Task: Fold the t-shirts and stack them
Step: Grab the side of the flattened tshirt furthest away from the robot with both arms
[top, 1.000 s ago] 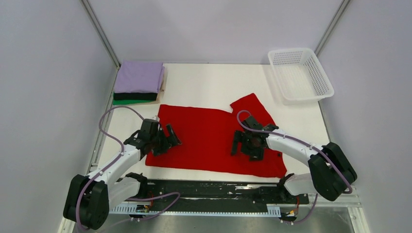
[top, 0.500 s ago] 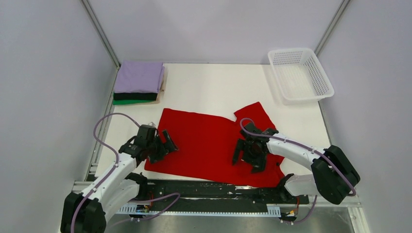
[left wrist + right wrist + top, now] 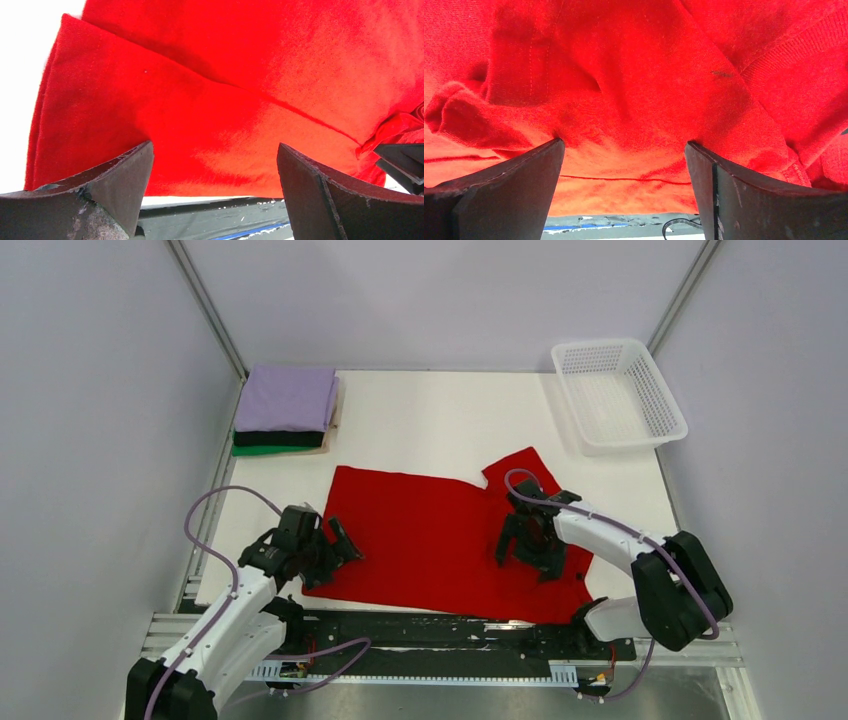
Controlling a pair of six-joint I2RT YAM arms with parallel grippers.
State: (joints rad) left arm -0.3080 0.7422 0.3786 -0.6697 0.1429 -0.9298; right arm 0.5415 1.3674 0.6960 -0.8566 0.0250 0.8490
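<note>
A bright red t-shirt (image 3: 430, 535) lies spread flat near the table's front edge, one sleeve (image 3: 522, 472) pointing to the back right. My left gripper (image 3: 328, 548) hovers over its front left corner, open, with the shirt's hem (image 3: 215, 185) showing between the wide jaws. My right gripper (image 3: 535, 552) is low over the shirt's right part, open, its fingertips (image 3: 555, 146) down at wrinkled red cloth (image 3: 624, 115). Neither holds anything. At the back left sits a stack of folded t-shirts: lavender (image 3: 290, 398) on top, black (image 3: 278, 438) under it, green (image 3: 268, 450) at the bottom.
A white mesh basket (image 3: 664, 400) stands at the back right corner. Bare white table (image 3: 440, 420) stretches between the stack and the basket. A black rail (image 3: 430, 630) runs along the front edge just below the shirt's hem.
Both grippers have drawn back toward the front edge, the left one down-left and the right one rightward. The red shirt has slid slightly nearer the front.
</note>
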